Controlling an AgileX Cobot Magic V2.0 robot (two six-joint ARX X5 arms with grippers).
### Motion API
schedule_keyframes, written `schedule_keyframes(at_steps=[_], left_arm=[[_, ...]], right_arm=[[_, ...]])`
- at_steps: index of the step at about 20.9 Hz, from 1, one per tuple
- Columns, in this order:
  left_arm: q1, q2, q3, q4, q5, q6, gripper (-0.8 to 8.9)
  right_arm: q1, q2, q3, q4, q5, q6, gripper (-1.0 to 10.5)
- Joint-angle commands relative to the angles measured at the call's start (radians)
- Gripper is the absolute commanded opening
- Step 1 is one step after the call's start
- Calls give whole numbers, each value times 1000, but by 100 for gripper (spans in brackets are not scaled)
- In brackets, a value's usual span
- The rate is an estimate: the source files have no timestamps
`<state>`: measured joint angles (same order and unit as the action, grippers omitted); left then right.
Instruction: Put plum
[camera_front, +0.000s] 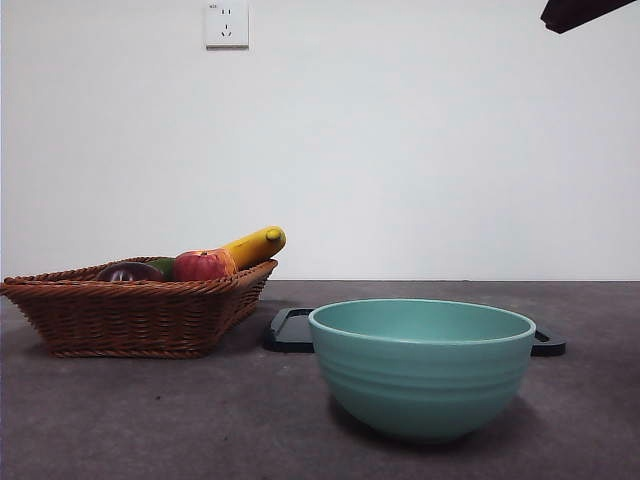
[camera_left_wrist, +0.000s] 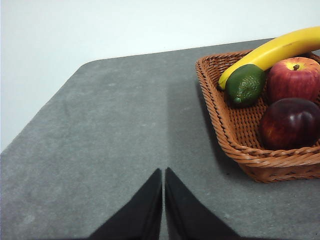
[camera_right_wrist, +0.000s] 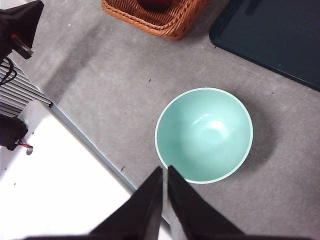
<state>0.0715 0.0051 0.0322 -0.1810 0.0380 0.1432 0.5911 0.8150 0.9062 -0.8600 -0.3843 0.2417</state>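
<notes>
The plum (camera_left_wrist: 290, 123) is dark maroon and glossy. It lies in the wicker basket (camera_left_wrist: 235, 135) beside a red apple (camera_left_wrist: 293, 79), and shows in the front view as a dark dome (camera_front: 129, 271) above the basket rim (camera_front: 140, 290). My left gripper (camera_left_wrist: 163, 172) is shut over bare table, apart from the basket, holding nothing. High over the teal bowl (camera_right_wrist: 204, 134), my right gripper (camera_right_wrist: 165, 171) is shut and empty. A black arm tip (camera_front: 580, 12) shows at the top right corner.
A green fruit (camera_left_wrist: 245, 84) and a yellow banana (camera_left_wrist: 272, 52) share the basket. The teal bowl (camera_front: 421, 365) stands front and centre, with a dark flat tray (camera_front: 292, 330) behind it. The table's edge (camera_right_wrist: 95, 150) lies near the bowl in the right wrist view.
</notes>
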Motion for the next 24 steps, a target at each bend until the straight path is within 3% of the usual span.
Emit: schedule_keyframes(at_steps=[1, 6, 11, 14, 18, 24], left_arm=[[1, -2, -21, -6, 0, -5, 8], [1, -2, -21, -6, 0, -5, 8], [0, -2, -21, -6, 1, -5, 8], [0, -2, -21, -6, 0, -5, 8], [0, -2, -21, -6, 0, -5, 8], [0, -2, -21, -6, 1, -5, 8]], right_arm=[[8, 5, 16, 16, 37, -61, 5], [-39, -6, -24, 201, 242, -116, 5], [-182, -92, -176, 453, 245, -127, 5], [-346, -218, -364, 650, 247, -155, 5], [-507, -407, -541, 747, 247, -212, 5], [-576, -617, -701, 817, 251, -253, 5]])
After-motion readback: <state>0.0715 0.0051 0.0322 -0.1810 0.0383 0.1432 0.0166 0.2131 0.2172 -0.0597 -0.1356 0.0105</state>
